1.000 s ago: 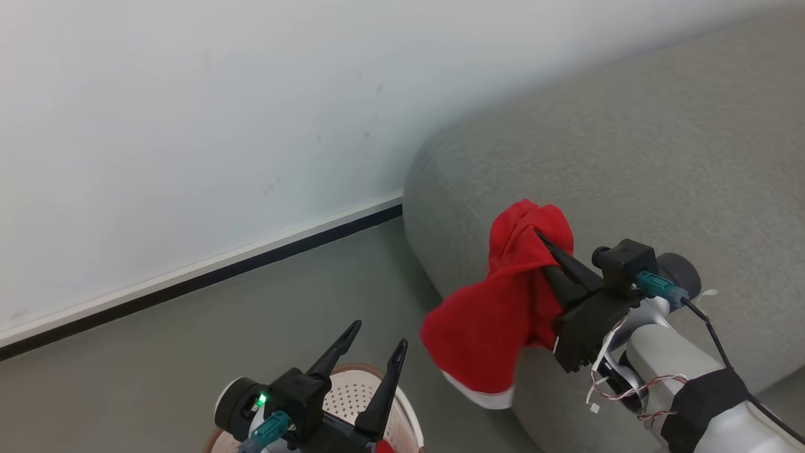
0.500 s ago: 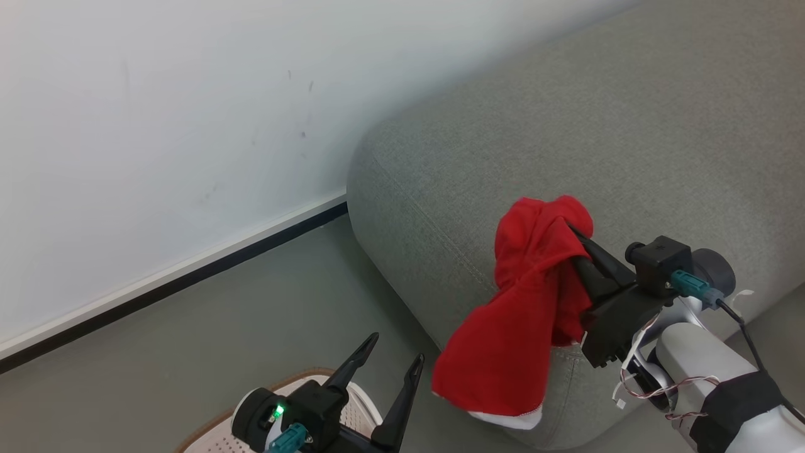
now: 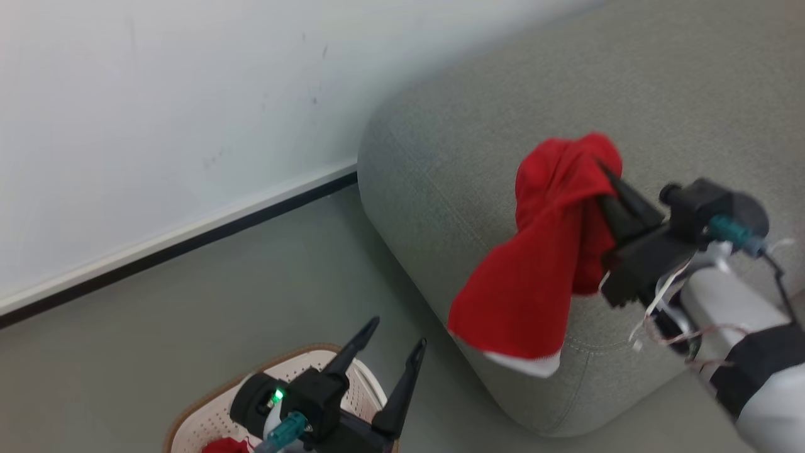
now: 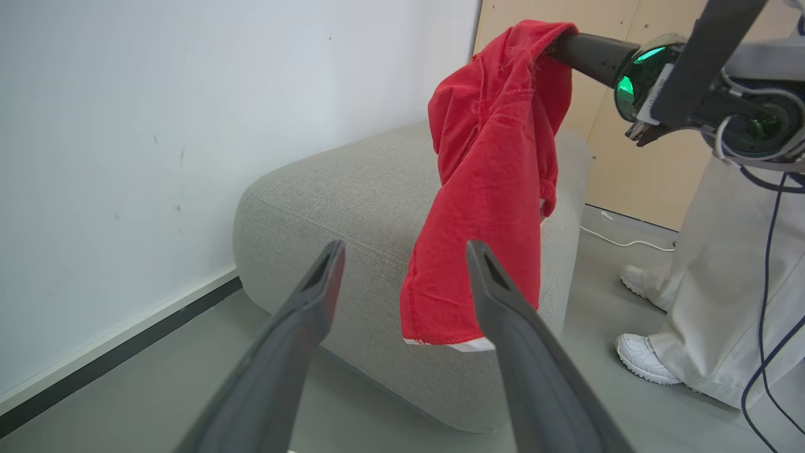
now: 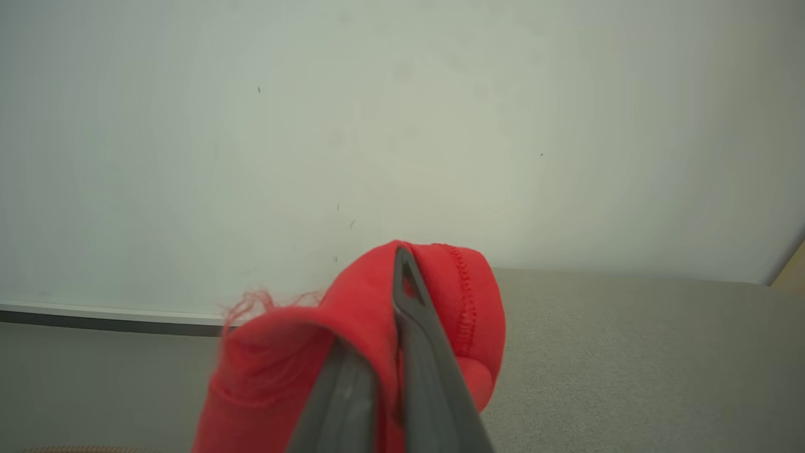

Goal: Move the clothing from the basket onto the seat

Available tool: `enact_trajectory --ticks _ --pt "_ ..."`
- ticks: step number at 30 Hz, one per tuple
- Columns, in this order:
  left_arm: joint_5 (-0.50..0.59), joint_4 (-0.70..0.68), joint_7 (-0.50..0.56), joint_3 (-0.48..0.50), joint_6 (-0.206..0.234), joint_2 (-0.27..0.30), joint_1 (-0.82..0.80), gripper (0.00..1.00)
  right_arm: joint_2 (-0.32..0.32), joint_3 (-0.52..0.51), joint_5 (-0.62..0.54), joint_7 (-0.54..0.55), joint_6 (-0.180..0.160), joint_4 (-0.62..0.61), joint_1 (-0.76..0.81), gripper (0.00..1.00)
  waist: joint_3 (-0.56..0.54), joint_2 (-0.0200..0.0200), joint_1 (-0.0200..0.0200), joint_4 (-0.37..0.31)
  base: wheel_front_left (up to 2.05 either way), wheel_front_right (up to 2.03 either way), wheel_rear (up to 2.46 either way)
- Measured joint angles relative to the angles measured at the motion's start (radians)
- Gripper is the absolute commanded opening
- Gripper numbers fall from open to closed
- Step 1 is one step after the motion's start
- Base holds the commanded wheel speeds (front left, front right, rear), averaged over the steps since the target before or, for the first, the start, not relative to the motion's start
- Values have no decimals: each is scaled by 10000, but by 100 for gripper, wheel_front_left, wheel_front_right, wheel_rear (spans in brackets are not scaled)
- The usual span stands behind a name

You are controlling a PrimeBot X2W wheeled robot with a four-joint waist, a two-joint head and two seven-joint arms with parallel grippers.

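- The right gripper has its two fingers pressed together on a bunched fold of a red garment. The cloth is wrapped over the fingertips, and the rest hangs down from them as a loose sheet.
- The garment hangs in the air by the near left corner of the grey sofa. Its white-trimmed hem is lower than the top of the cushion, on the near side of it. I cannot tell if the cloth touches the upholstery.
- The left gripper has its fingers wide apart and nothing between them. It hovers above the laundry basket, which stands on the floor at the near left, well apart from the sofa.
- A second red piece lies inside the basket, at the very edge of the head view.
- A person in white trousers and white shoes stands at the far right of the sofa (away from both arms, as far as I can judge).
- I judge the step in hand to be the carrying of the first garment to the seat; the release is not yet done.
- The next move, I think, calls for taking the gripper farther over the cushion so that the hanging hem clears the edge, then lowering it and parting the fingers. The cloth may cling to the tips, so a small pull back could be needed.
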Motion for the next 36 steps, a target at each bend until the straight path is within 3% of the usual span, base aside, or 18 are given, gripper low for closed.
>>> enact_trajectory --ticks 10,22,29,36 --pt "151 -800 190 464 176 337 -809 100 -456 -972 186 -29 226 261 -2540 0 1075 1 1 436 0 0 0" --pt "546 -1674 573 646 267 535 -1686 100 -1645 -2197 531 75 324 1476 -5555 0 2685 1 2 1236 0 0 0" --pt "706 -2194 792 593 265 550 -2220 100 -2405 -2629 529 159 322 1877 -6573 0 3689 1 1 1773 0 0 0" --pt "917 -2606 890 619 267 732 -2565 100 -2694 -2878 487 157 184 2418 -7002 0 4689 1 2 2212 0 0 0"
